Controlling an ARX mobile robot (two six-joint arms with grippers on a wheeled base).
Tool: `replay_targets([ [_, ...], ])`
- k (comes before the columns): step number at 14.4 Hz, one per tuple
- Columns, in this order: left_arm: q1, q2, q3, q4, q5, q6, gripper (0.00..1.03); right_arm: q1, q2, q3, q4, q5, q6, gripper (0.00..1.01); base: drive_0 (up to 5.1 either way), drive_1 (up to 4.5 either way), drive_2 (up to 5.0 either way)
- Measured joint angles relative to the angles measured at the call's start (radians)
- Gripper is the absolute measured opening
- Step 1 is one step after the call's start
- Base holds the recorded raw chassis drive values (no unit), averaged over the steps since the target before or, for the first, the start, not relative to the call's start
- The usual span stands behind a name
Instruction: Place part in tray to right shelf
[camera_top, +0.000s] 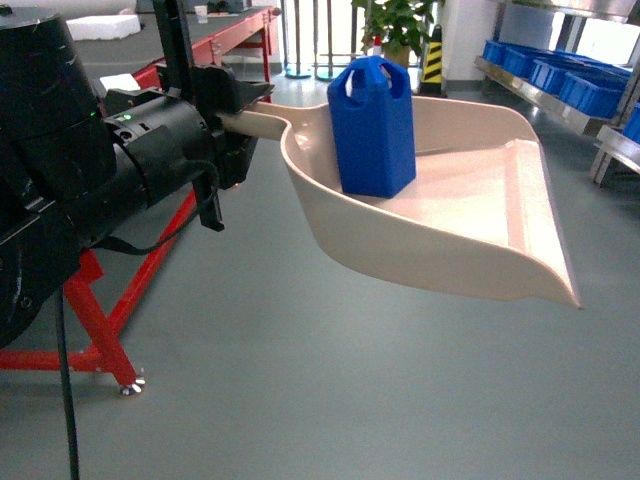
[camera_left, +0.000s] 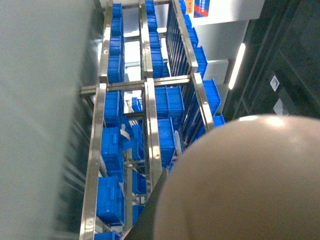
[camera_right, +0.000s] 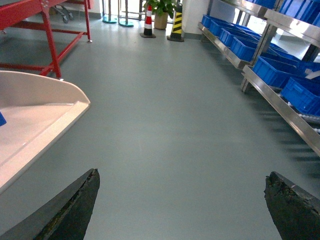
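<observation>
I have the tray (camera_top: 450, 215) up in the air, carried by its handle in my left tool (camera_top: 232, 120), which is clenched on that handle at the left of the head view. The part (camera_top: 373, 128) stands upright inside the tray, toward the handle end, against the back wall, with the wide flat lip pointing away to the right. My right tool (camera_right: 182, 200) is released and empty, its two dark fingers (camera_right: 70, 210) spread wide over bare floor, with the tray's lip just to its left in that wrist view.

What the coming move turns on: the shelf (camera_right: 280, 90) lies to the right, a steel rack with blue crates (camera_right: 272, 72) along it, and the tray's long axis already runs from my left tool out toward that side, lip leading. So I judge the left arm does the carrying, and the base has to close the gap, since shelf and tray are well apart. The part is loose, so a tilt toward the lip could slide it out.
</observation>
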Motion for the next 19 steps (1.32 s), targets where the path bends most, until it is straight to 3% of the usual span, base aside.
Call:
replay_targets([
  [19, 0.0, -0.002, 0.0, 0.0, -0.003, 0.0, 0.12, 0.0, 0.0, 0.0, 0.0, 0.0, 0.0, 0.98, -0.1, 3.71, -3.8],
])
